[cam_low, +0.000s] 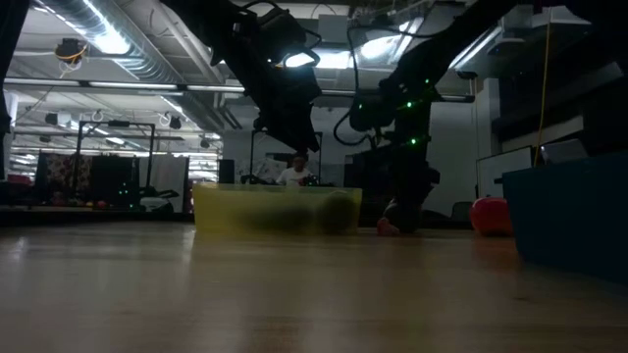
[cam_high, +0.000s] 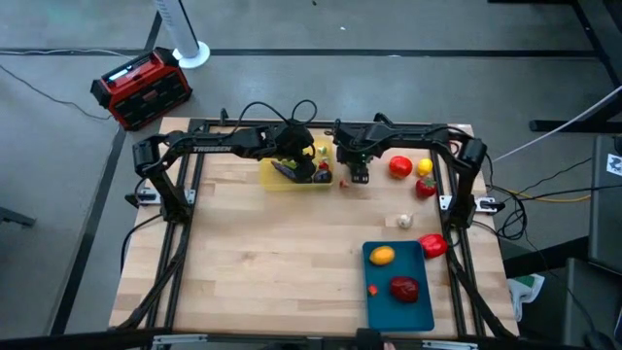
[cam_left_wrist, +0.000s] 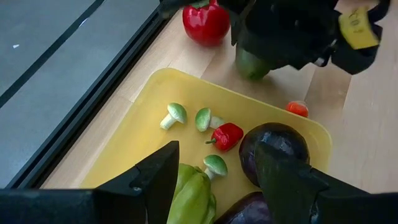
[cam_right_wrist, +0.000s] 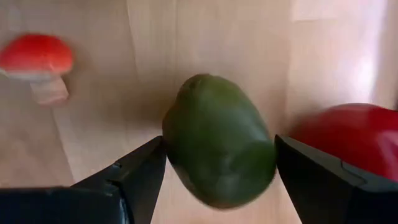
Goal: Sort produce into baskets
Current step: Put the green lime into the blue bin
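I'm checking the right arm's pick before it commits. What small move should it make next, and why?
Probably close the right gripper on the green fruit: the fruit sits on the table between its open fingers, beside the yellow tray, not yet gripped.

Red/black box (cam_high: pixel 142 88) on floor, white fan base (cam_high: pixel 191 53) nearby.

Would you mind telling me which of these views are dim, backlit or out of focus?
Low view: backlit by ceiling lights, the arms silhouetted, the yellow tray murky. Right wrist view: soft focus, the green fruit and red mushroom blurred. Left wrist view: bright and sharp. High view: evenly lit.
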### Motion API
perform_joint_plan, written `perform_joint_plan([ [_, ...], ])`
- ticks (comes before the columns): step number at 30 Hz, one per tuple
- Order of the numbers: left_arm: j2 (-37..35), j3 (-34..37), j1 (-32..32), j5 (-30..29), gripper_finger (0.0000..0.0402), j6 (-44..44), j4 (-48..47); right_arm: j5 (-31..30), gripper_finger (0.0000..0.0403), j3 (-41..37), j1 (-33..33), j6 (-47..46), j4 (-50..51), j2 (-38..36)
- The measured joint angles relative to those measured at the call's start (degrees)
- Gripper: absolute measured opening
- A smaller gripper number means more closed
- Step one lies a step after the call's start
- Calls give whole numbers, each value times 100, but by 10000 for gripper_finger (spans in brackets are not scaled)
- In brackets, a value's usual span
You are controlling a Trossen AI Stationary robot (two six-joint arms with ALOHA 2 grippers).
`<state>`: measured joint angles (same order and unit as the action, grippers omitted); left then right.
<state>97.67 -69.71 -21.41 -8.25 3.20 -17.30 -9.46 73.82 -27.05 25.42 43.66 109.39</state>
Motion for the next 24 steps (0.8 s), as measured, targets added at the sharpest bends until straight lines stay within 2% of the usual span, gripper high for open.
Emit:
perform_joint_plan([
  [5, 0, 0, 0, 0, 205, 1, -1, 158, 284, 0, 2, 56, 31, 45],
  [14, 0, 0, -1, -1, 205, 0, 0, 99, 194, 24, 9, -66, 375, 24],
  [24, 0, 0, 0, -1, 205, 0, 0, 234, 206, 806, 9, -786, 2140, 8],
])
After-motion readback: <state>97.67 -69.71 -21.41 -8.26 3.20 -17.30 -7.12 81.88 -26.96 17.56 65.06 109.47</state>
